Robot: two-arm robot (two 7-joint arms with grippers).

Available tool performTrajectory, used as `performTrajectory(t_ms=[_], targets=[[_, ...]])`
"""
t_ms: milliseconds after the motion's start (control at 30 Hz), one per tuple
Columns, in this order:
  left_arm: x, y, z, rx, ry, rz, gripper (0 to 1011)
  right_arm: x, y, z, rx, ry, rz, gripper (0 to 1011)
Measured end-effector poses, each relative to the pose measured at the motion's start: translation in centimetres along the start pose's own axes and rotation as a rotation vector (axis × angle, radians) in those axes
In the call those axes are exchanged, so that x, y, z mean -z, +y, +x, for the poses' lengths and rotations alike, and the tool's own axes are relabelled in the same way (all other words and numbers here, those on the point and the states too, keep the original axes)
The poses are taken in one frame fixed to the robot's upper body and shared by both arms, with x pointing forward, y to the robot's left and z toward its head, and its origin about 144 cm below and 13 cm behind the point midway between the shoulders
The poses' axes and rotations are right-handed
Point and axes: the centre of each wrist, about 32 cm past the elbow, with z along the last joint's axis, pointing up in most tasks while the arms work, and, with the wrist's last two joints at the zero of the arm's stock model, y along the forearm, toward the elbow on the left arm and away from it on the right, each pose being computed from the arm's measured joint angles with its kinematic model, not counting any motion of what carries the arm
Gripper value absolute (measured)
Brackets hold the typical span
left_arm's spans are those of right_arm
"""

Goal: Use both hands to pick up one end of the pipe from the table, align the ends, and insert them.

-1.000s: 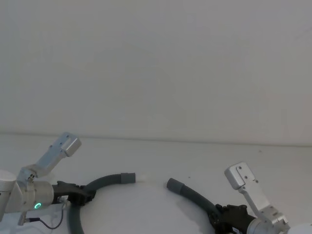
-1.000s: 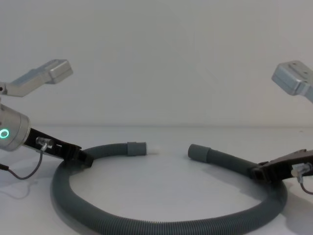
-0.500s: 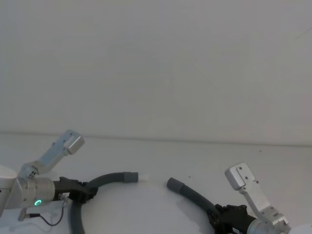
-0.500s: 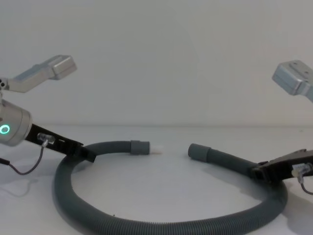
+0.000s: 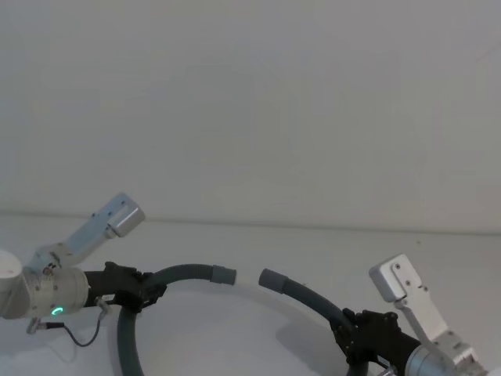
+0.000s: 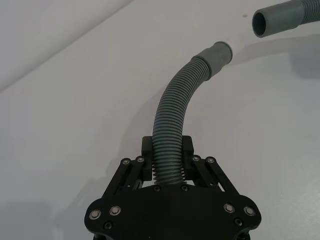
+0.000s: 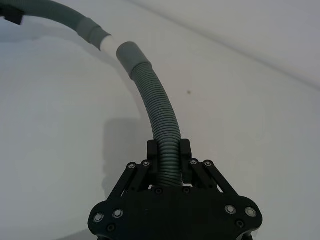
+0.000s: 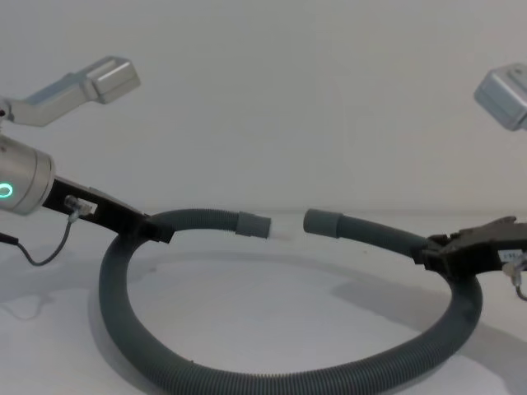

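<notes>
Two grippers hold the pipe (image 8: 198, 216), one on each side of its loop, and both ends are now off the table (image 8: 272, 313) where half a second ago they hung lower and closer to it. The left gripper (image 8: 152, 230) has its flat black jaws pressed onto the ribbed part of the hose; the smooth grey collar (image 8: 254, 224) lies well out ahead of its fingertips at the end of a gentle bend, with the short white tip (image 7: 107, 42) sticking out of it. The right gripper (image 8: 432, 251) pinches the ribbed hose in the same way, and the wider open sleeve (image 8: 323, 220) lies ahead of its fingertips on an upward curve. Since the earlier frame the left gripper has risen and carried the collar toward the right gripper's side, and the sleeve has come up and toward the left gripper, so the gap between the two ends is clearly narrower. The ends sit at about the same height and face each other; the white tip is just short of the sleeve's mouth and is not inserted. Behind both grippers the rest of the loop sags down to the table toward the robot. A thin black cable (image 8: 45, 251) hangs under the left wrist.
</notes>
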Motion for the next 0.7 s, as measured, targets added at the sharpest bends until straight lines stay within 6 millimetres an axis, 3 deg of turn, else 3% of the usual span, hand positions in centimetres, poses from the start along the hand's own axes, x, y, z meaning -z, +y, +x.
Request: performTrajectory(t_ms=[700], targets=[[0.0, 1.3, 1.1, 0.043, -0.077, -0.087, 301, 0.9, -2.4, 1.6, -0.074, -0.104, 0.153, 229]])
